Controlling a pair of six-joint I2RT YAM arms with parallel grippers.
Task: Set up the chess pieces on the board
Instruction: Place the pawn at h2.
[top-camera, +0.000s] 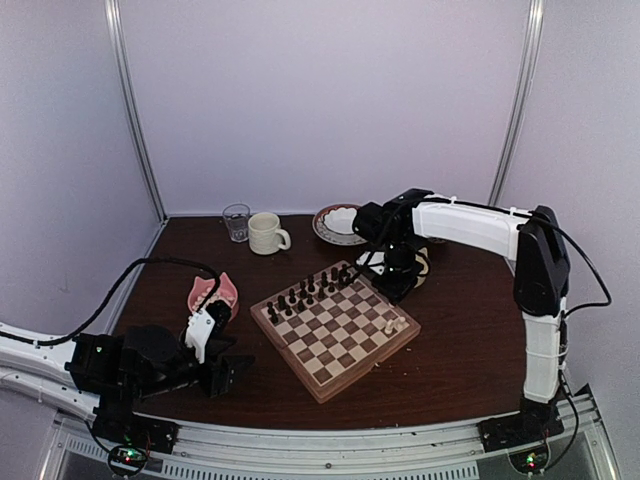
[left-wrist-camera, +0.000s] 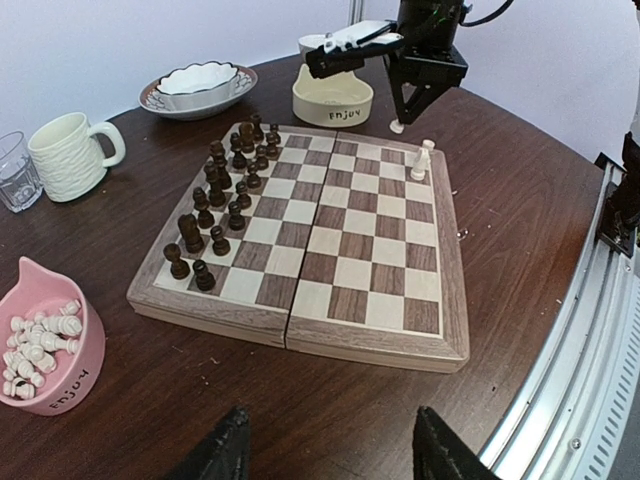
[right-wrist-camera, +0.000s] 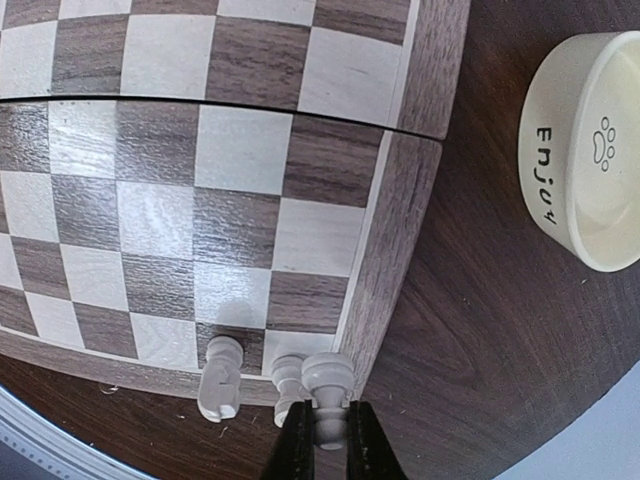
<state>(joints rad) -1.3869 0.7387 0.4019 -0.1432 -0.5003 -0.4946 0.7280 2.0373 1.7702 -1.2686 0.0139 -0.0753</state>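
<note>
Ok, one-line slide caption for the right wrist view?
Right gripper shut on a cream chess piece by the rim of the board, two more pieces beside it, cream bowl at right.

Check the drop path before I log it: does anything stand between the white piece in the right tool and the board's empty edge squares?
Only two white pieces already on corner squares of the board, close beside the held piece in the right tool. The other edge squares lie bare; nothing else visible intervenes.
</note>
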